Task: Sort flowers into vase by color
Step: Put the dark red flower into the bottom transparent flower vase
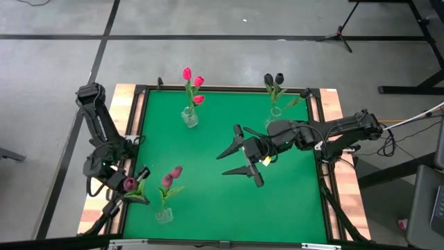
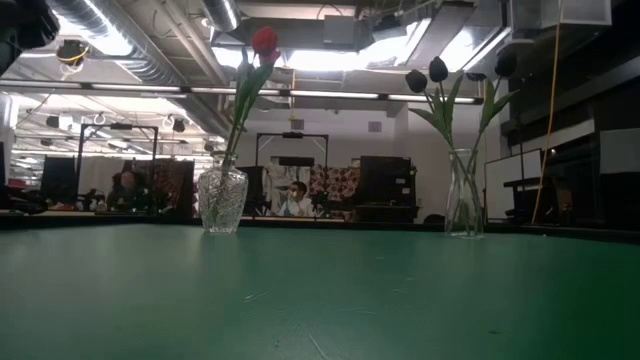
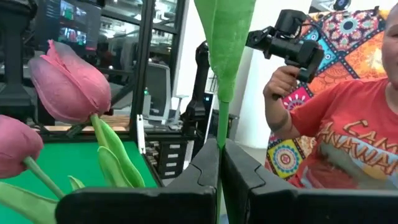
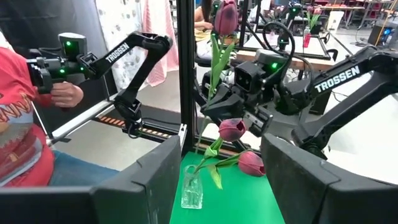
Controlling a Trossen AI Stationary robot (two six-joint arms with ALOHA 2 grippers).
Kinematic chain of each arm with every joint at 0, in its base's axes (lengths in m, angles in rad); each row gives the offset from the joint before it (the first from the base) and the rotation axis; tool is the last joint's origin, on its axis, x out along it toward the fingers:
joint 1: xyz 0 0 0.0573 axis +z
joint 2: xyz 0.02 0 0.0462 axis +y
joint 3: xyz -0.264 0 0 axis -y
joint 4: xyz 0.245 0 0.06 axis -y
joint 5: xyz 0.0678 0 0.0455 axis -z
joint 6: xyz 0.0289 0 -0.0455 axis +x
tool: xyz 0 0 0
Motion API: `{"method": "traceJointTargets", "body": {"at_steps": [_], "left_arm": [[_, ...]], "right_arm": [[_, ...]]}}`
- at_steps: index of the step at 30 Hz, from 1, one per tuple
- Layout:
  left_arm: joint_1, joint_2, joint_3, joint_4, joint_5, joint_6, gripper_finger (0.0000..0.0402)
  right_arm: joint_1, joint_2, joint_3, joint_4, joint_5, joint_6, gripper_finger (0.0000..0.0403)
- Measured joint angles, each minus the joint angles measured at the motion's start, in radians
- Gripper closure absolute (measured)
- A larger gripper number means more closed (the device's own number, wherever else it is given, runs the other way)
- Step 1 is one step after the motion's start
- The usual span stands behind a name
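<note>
My left gripper (image 1: 133, 189) is shut on a dusky maroon-pink tulip (image 4: 226, 17) at the table's near left edge, beside a small clear vase (image 1: 164, 215). That vase (image 4: 191, 186) stands on its base and holds two maroon-pink tulips (image 1: 172, 176) by their stems. A far vase (image 1: 189, 118) holds three pink-red tulips, and another vase (image 1: 275, 111) holds at least three near-black ones. My right gripper (image 1: 223, 164) hangs open over the middle of the table, holding nothing. My left gripper pinches the tulip's thin green stem (image 3: 219, 127) between its two fingers. The fingers lie level and across the stem. The tulip stands upright, with its leaf (image 3: 224, 25) and its head above the fingers. It is lifted clear of the table.
The green mat (image 1: 229, 201) has a wooden border (image 1: 125, 97). A person in a red shirt (image 3: 348, 149) is just beyond the table's near side, one hand on a hand-held device (image 3: 292, 43). The two far vases (image 2: 222, 200) (image 2: 465, 195) stand near the far edge.
</note>
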Motion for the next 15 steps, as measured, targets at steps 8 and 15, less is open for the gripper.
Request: {"method": "traceJointTargets", "body": {"at_steps": [8,15], "left_arm": [[0.046,0.08,0.0,0.062,0.0,-0.053,0.0401],[0.052,0.108,0.0,0.061,-0.019,-0.112,0.0401]], "right_arm": [[0.001,0.0,0.0,-0.025,0.0,0.001,0.0182],[0.007,0.0,0.0,-0.03,-0.001,-0.002,0.0182]]}}
